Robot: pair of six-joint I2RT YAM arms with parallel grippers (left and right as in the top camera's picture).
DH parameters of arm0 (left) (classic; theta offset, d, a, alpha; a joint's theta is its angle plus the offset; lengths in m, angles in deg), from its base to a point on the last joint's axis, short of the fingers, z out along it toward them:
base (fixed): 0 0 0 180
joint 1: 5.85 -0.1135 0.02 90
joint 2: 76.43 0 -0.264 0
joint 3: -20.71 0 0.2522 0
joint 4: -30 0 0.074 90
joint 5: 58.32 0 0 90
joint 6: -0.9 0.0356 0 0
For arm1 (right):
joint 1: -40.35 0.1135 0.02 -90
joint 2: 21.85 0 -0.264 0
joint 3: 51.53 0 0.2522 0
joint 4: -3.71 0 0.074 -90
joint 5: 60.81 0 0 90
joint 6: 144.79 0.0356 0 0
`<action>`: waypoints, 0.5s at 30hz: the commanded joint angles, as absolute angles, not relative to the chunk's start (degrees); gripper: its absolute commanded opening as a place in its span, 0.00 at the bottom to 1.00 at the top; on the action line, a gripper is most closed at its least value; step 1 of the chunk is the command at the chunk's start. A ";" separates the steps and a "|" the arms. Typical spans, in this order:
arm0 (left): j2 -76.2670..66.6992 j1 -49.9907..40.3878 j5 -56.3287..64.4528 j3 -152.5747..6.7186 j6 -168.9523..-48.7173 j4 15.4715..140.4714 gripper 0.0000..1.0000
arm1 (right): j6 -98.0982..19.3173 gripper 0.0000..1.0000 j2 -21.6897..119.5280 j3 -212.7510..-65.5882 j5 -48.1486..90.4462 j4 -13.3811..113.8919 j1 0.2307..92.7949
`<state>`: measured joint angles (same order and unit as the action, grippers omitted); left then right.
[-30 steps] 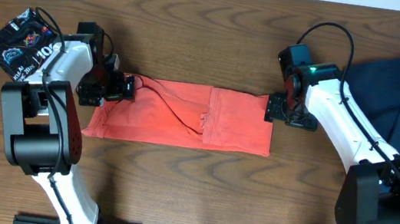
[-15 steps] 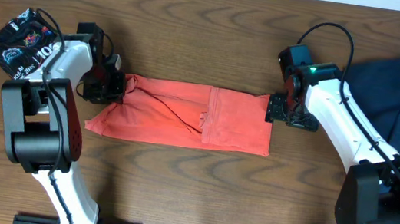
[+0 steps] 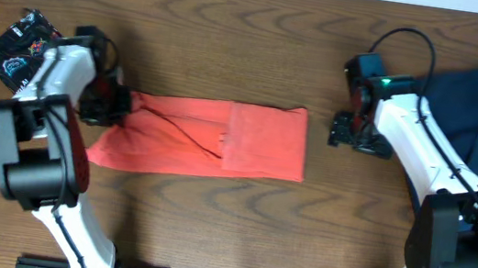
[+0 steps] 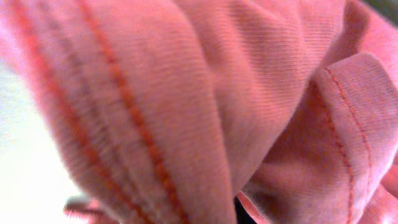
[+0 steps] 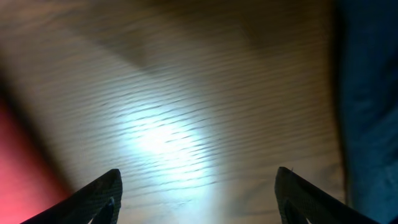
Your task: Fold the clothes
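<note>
Coral cotton, the shirt (image 3: 220, 141) lies mid-tabletop as a long band running left to right, with 1 folded panel at its right end. The left claw (image 3: 113, 106) is pressed together on the band's bunched left end, and red-stitched hem folds fill its wrist camera (image 4: 205, 93). The right claw (image 3: 339, 131) stands spread over bare wood, just beside the band's right end and not touching it. A black shirt (image 3: 17, 47) sits crumpled near the far left corner, its white print too small to read. Navy shirts (image 3: 473, 109) are heaped at the tabletop's (image 3: 233, 41) right edge.
</note>
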<state>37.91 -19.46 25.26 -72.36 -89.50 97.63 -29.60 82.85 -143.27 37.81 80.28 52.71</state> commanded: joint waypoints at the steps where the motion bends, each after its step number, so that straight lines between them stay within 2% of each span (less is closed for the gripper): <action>1: 30.68 -22.25 31.36 -75.22 -91.95 98.35 0.06 | -30.25 0.77 81.10 -144.47 39.91 80.54 49.58; 8: 20.12 -20.75 26.57 -76.62 -94.03 100.34 0.06 | -33.10 0.78 81.10 -144.47 39.69 80.56 44.71; 15: 17.08 -8.44 21.37 -76.53 -97.63 101.19 0.06 | -33.20 0.78 81.10 -144.47 39.65 80.58 44.05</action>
